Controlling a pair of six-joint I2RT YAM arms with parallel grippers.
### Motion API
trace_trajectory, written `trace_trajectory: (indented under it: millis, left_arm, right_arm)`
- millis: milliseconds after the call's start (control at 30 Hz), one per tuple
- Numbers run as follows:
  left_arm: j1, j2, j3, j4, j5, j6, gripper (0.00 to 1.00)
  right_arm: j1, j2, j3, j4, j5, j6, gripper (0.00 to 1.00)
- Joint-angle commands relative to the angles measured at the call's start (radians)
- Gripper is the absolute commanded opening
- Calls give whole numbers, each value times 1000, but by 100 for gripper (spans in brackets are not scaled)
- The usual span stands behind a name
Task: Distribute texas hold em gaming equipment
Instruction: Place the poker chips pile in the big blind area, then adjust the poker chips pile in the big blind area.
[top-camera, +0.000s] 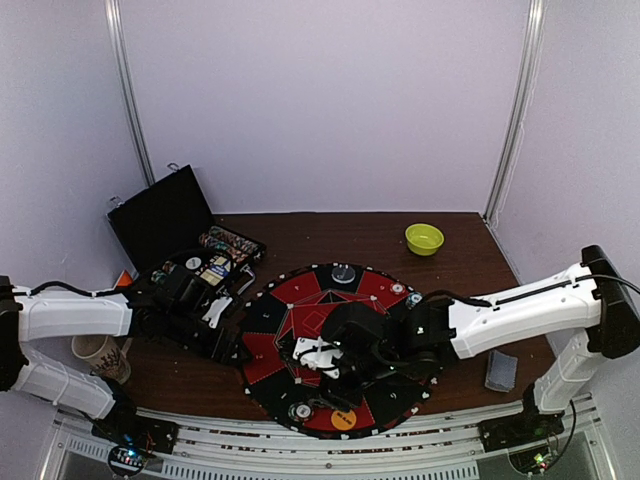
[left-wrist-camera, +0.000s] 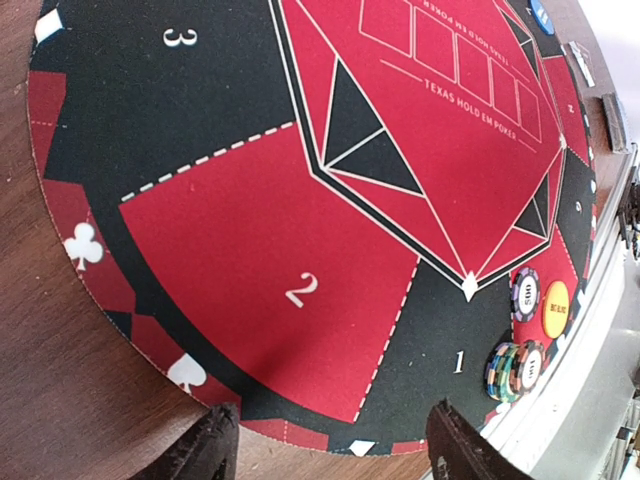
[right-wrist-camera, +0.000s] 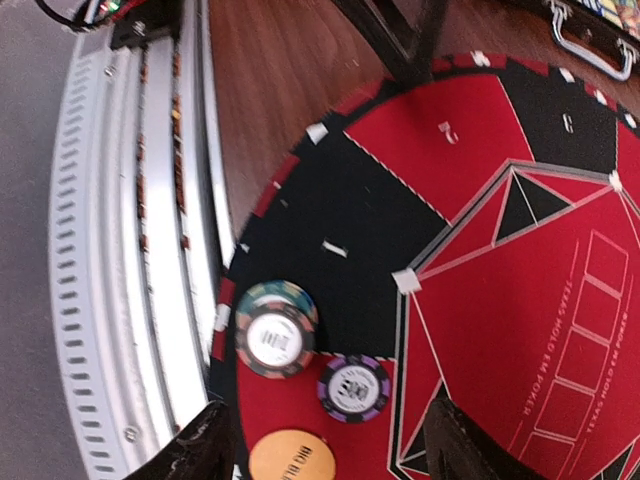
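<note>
Left gripper (left-wrist-camera: 330, 425): released, jaws apart, nothing between them. It sits at the 9 o'clock edge of the mat (top-camera: 268, 372), by sector 2.
Right gripper (right-wrist-camera: 328, 430): also released and empty, low over the mat's near half, toward 6 o'clock.

Task items on the mat:
- chip stack (right-wrist-camera: 275, 330) at about 7 o'clock, close to the rim
- single purple-edged chip (right-wrist-camera: 353, 387) just beside the stack; can't tell if they touch
- orange button disc (right-wrist-camera: 292, 458) at 6 o'clock, just beside both
- blue button disc (left-wrist-camera: 541, 12) near the rim, across the mat from the left gripper; partly cut off in the left wrist view

Off the mat:
- card deck (top-camera: 500, 370), grey-blue back up, on bare wood at 4 o'clock, next to the right arm
- open black case (top-camera: 160, 215) at 10 o'clock, with more chips (top-camera: 232, 243) racked in its tray
- lime-green bowl (top-camera: 424, 238) at 1 o'clock, well apart from the mat
- paper cup (top-camera: 100, 358) at 9 o'clock, beside the left arm
</note>
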Motion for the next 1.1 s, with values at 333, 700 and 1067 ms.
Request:
trace_trajectory:
  millis: [333, 700, 1067]
  left_arm:
    - [8, -25, 24, -2, -21, 16, 67]
    - [7, -13, 34, -5, -31, 25, 67]
    - [7, -6, 47, -22, -36, 42, 67]
  right_arm:
    - [-68, 233, 52, -124, 30, -66, 71]
    - [-78, 286, 92, -158, 23, -55, 61]
    - [-59, 312, 107, -191, 13, -56, 47]
